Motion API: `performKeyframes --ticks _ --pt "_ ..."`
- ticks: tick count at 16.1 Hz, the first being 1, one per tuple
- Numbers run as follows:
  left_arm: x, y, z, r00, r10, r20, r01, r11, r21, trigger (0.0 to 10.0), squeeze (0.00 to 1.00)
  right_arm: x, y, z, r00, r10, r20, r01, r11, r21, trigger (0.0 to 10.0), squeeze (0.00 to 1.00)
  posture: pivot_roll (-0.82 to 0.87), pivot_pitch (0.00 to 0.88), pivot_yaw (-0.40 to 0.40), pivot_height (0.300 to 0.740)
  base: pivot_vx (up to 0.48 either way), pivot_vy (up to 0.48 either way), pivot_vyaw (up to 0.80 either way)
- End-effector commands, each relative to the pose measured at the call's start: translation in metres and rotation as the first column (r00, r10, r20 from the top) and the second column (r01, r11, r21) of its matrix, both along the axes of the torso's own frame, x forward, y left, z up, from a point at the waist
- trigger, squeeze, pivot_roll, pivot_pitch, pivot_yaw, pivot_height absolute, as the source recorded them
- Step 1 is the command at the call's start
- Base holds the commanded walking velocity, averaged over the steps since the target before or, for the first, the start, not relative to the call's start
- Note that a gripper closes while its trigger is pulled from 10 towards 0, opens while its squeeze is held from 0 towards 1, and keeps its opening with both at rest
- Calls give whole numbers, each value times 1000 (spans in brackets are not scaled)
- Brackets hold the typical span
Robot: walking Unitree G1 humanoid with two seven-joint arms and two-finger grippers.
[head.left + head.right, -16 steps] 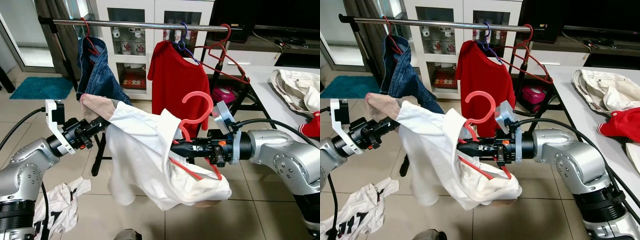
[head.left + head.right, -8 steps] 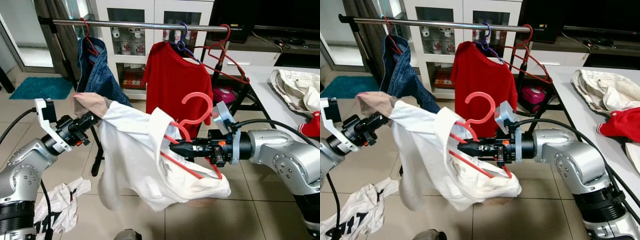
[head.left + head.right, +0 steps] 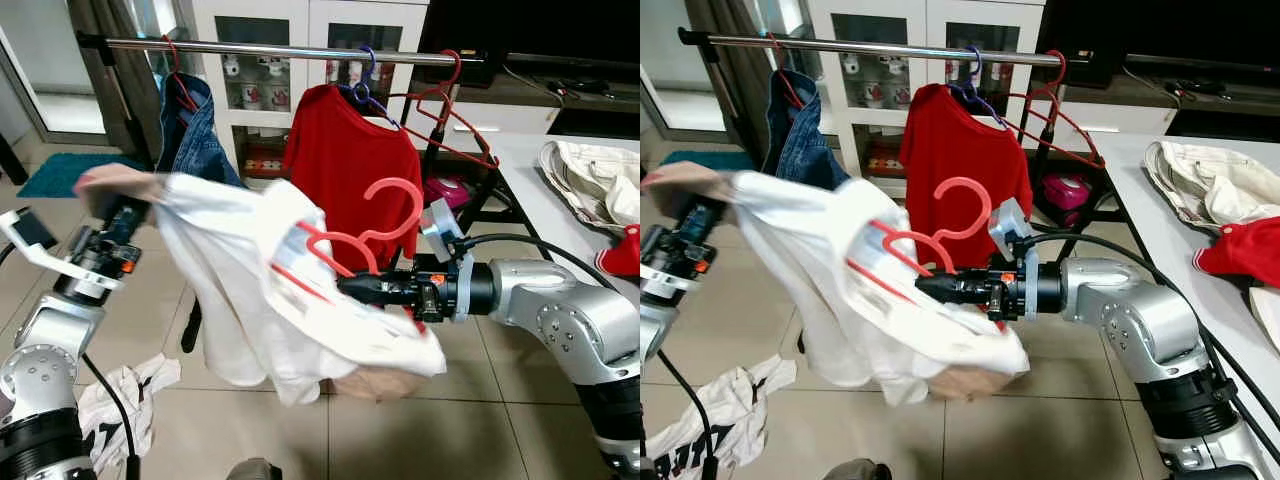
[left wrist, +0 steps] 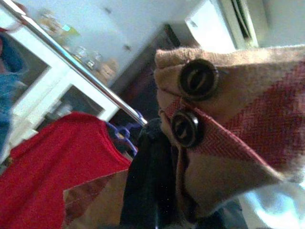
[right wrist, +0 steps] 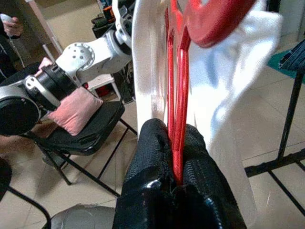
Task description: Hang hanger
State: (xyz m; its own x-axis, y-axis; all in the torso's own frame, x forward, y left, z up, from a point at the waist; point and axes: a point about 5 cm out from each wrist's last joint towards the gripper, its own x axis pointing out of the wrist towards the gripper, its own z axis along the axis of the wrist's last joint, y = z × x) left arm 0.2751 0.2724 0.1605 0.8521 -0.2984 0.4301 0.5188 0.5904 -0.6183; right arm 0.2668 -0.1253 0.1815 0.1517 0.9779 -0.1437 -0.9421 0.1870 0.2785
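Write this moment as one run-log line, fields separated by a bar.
step: dressing hanger | right gripper: shut on red hanger | left gripper: shut on white shirt | rail: not reached

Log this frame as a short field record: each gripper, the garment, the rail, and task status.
left gripper: shut on white shirt's tan cuff, raised
right gripper: shut on red hanger
white shirt: stretched between both grippers, hanger partly inside
rail: holds denim garment, red shirt, spare red hanger
status: hanger not yet on rail
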Motion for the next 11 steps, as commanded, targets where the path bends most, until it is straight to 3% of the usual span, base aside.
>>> performKeyframes --ticks 1,3,5,8,10,11 --pt "4 7 7 998 62 25 -61 997 -46 0 0 3 -4 5 999 -29 15 29 1000 4 10000 0 -48 0 8 740 0 0 0" --pt "11 11 0 989 142 -41 -145 987 -69 0 0 4 -5 5 999 -43 10 43 999 18 10000 0 -48 0 12 740 0 0 0" --pt "19 12 -13 959 221 -177 -230 973 -32 0 0 6 -8 5 997 -81 2 81 996 36 10000 0 -48 0 16 740 0 0 0" --pt "25 15 -22 906 314 -283 -335 942 -30 0 0 10 -10 6 993 -120 2 120 992 45 10000 0 -53 0 23 740 0 0 0" --pt "27 1 -18 933 250 -260 -247 968 44 0 0 10 -10 7 992 -130 7 129 991 44 10000 0 -52 0 23 740 0 0 0" --pt "27 -4 -17 942 223 -250 -210 974 80 10000 0 11 -10 7 990 -139 11 139 989 43 10000 0 -53 0 23 740 0 0 0"
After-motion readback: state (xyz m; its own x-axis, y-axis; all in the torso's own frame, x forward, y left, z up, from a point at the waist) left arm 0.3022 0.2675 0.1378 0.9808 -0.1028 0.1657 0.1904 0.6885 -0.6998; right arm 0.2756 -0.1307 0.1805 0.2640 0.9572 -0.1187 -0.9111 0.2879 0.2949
